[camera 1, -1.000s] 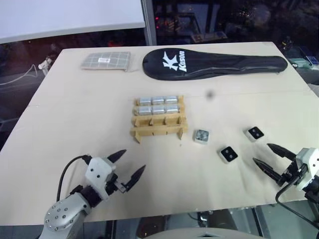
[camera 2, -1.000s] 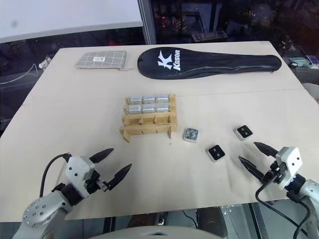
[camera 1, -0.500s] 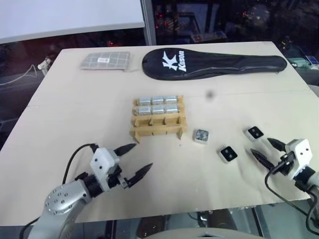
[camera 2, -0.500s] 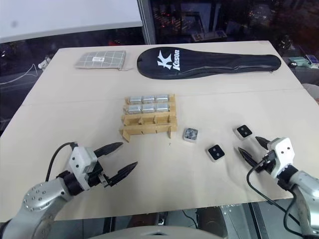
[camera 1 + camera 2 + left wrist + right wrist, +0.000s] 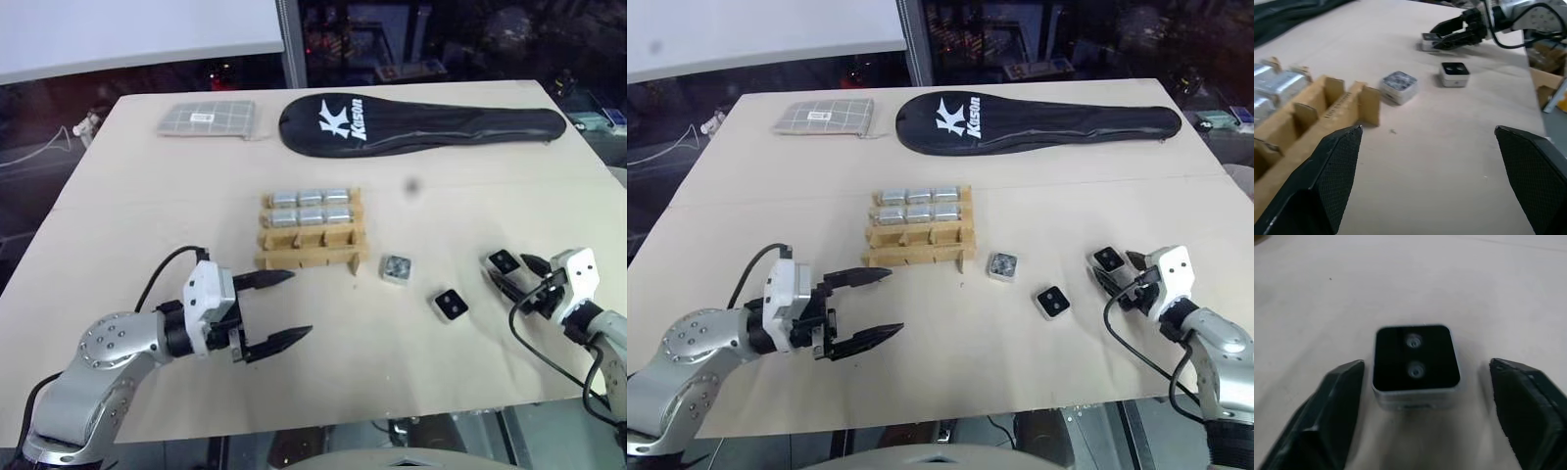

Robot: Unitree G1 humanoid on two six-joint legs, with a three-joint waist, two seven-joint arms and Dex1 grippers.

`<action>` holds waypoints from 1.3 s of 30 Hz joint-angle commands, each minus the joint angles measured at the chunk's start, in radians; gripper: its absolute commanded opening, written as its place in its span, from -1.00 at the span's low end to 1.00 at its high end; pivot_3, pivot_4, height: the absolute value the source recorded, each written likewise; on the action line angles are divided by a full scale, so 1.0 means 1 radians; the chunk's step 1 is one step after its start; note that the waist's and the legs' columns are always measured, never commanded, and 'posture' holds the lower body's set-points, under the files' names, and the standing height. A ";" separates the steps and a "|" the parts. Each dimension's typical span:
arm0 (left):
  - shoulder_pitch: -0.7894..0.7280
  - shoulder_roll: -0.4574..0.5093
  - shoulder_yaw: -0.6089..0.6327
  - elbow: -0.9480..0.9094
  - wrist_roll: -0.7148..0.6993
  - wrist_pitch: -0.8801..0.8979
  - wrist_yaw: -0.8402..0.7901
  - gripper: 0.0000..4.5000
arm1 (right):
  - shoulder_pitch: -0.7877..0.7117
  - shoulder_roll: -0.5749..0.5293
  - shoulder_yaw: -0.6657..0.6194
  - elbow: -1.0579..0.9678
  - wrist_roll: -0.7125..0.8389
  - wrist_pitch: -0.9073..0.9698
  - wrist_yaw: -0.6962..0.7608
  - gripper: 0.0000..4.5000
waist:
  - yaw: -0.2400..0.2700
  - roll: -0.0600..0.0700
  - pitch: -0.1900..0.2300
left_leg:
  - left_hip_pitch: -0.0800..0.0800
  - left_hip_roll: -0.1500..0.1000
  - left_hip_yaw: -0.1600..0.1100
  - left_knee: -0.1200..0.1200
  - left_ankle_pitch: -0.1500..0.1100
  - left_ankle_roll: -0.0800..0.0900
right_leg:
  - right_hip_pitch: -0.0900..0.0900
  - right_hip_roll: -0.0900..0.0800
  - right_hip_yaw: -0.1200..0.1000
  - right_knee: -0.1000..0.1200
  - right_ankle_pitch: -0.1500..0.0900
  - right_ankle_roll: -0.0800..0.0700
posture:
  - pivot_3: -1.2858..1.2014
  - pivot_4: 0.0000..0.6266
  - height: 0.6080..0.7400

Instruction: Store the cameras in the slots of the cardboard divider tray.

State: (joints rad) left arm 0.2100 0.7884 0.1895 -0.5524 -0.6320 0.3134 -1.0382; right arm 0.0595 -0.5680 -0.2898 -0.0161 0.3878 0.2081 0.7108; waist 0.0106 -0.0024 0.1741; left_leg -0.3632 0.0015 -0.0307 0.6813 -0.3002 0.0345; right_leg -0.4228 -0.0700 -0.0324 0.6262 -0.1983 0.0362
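The cardboard divider tray point(image 5: 312, 245) stands mid-table; several silvery blocks fill its two back rows and the front slots stand bare. Three cameras lie to its right: a silvery grey one point(image 5: 395, 267), a white-cased one with a black face point(image 5: 449, 304), and another white-cased one point(image 5: 503, 261) farthest right. My right gripper point(image 5: 506, 270) is open and straddles that farthest camera point(image 5: 1416, 361); a gap shows on each side between it and the fingers point(image 5: 1337, 401). My left gripper point(image 5: 301, 304) hovers wide open in front of the tray's front left corner, holding nothing.
A long black racket cover point(image 5: 421, 122) lies across the back of the table, with a grey checked pouch point(image 5: 208, 118) to its left. The table's front edge runs just below both arms, and its right edge is close to my right arm.
My right gripper has moved forward to either side of the farthest-right camera, and its fingers have narrowed. My left gripper has risen and swung toward the tray, staying wide open.
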 commanded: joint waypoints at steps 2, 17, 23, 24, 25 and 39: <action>0.004 0.001 0.026 -0.014 -0.013 -0.017 -0.017 1.00 | -0.003 -0.019 -0.012 -0.014 0.007 0.012 0.012 -0.15 | 0.001 0.000 0.000 | 0.001 0.000 0.000 0.000 0.000 0.000 | 0.000 0.000 0.000 0.000 0.000 0.000 | 0.03 -0.52 1.00; -0.132 -0.082 0.025 -0.015 -0.163 0.191 0.189 1.00 | -0.168 -0.071 0.215 -0.278 -0.158 -0.146 0.095 -0.19 | -0.010 0.000 0.000 | 0.002 0.001 0.000 0.000 0.000 0.000 | 0.000 0.004 0.002 0.001 0.001 0.000 | 0.03 -0.52 1.00; -0.192 -0.070 -0.029 -0.010 -0.154 0.215 0.155 1.00 | -0.381 -0.067 0.467 -0.356 -0.343 -0.314 0.168 -0.19 | -0.021 0.000 0.001 | 0.001 0.001 -0.003 0.000 0.000 0.000 | 0.000 0.008 0.002 0.001 0.003 0.000 | 0.03 -0.52 1.00; -0.202 -0.071 -0.036 -0.006 -0.153 0.214 0.148 1.00 | -0.399 -0.071 0.498 -0.344 -0.375 -0.358 0.178 -0.19 | -0.018 -0.001 0.001 | 0.001 0.001 -0.003 0.000 0.000 0.000 | 0.000 0.008 0.002 0.001 0.003 0.000 | 0.03 -0.52 1.00; -0.213 -0.074 -0.043 -0.002 -0.154 0.215 0.145 1.00 | -0.418 -0.072 0.525 -0.331 -0.405 -0.399 0.184 -0.19 | -0.016 -0.002 0.001 | 0.000 0.001 -0.004 0.000 0.000 -0.001 | 0.000 0.008 0.002 0.000 0.004 -0.002 | 0.03 -0.52 1.00; -0.305 -0.126 -0.076 0.048 -0.180 0.258 0.141 1.00 | -0.610 0.040 0.662 -0.189 -0.531 -0.773 0.133 -0.19 | -0.020 -0.009 0.006 | 0.000 0.000 -0.002 0.000 0.001 -0.002 | -0.001 0.006 0.005 0.000 0.006 -0.004 | 0.03 -0.52 1.00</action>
State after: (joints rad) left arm -0.0804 0.6665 0.1075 -0.4967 -0.7894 0.5745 -0.8911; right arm -0.5281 -0.5358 0.3737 -0.1859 -0.1814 -0.5210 0.8444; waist -0.0098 -0.0114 0.1800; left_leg -0.3634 0.0020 -0.0329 0.6816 -0.2997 0.0327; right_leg -0.4236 -0.0637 -0.0275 0.6259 -0.1928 0.0315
